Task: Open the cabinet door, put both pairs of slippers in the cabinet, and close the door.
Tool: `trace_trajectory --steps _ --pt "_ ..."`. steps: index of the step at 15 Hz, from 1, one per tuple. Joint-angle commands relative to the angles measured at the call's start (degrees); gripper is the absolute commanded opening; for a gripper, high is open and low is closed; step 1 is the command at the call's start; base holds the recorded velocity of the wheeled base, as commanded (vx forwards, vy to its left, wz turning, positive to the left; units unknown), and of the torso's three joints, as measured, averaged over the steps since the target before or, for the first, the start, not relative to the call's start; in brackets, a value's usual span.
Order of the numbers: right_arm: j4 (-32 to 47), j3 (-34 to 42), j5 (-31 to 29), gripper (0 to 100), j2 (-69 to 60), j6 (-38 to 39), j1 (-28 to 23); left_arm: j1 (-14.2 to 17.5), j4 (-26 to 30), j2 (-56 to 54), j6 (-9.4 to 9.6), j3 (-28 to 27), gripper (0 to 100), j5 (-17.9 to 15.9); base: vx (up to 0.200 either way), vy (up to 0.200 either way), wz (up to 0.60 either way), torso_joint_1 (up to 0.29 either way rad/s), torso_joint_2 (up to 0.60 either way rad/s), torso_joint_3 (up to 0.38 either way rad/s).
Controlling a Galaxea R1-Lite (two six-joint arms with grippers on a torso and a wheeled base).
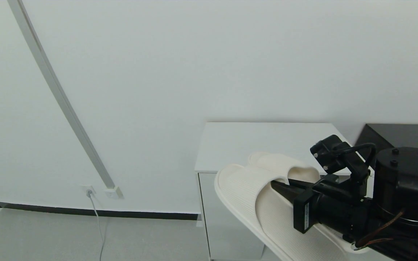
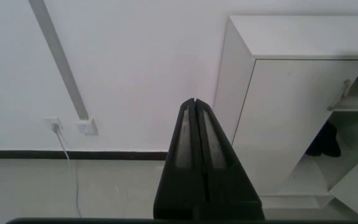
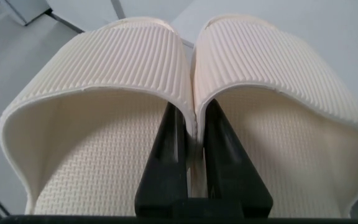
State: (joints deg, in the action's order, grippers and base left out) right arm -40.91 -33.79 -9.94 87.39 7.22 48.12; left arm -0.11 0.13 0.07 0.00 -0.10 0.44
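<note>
Slippers side by side, inner walls pinched in right hand

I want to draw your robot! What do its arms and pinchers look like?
All black. The left gripper has two flat fingers tapering to a tip. The right gripper matches; its arm has a round bolted housing, a looping black cable, a white label and thin reddish wires.

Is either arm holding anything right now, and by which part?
The right gripper holds the pair of cream slippers by their adjoining inner sides, one finger inside each. The left gripper is shut, empty.
</note>
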Motion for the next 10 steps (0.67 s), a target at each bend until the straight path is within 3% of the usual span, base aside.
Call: trace_trajectory --steps 1,3,10 --pt "-0.05 -0.13 -0.08 0 0.67 -0.01 0.05 0.02 0.04 0.01 0.0 0.01 0 0.0 0.0 0.0 0.0 0.0 0.0 0.0" --pt "-0.05 -0.13 -0.08 0 0.94 -0.1 0.05 0.02 0.04 0.01 0.0 0.01 0 0.0 0.0 0.0 0.0 0.0 0.0 0.0" --pt "-0.22 -0.05 -0.26 0 0.94 -0.1 0.05 0.02 0.04 0.01 0.09 0.01 0 -0.09 0.0 -0.2 0.0 0.004 0.0 0.002"
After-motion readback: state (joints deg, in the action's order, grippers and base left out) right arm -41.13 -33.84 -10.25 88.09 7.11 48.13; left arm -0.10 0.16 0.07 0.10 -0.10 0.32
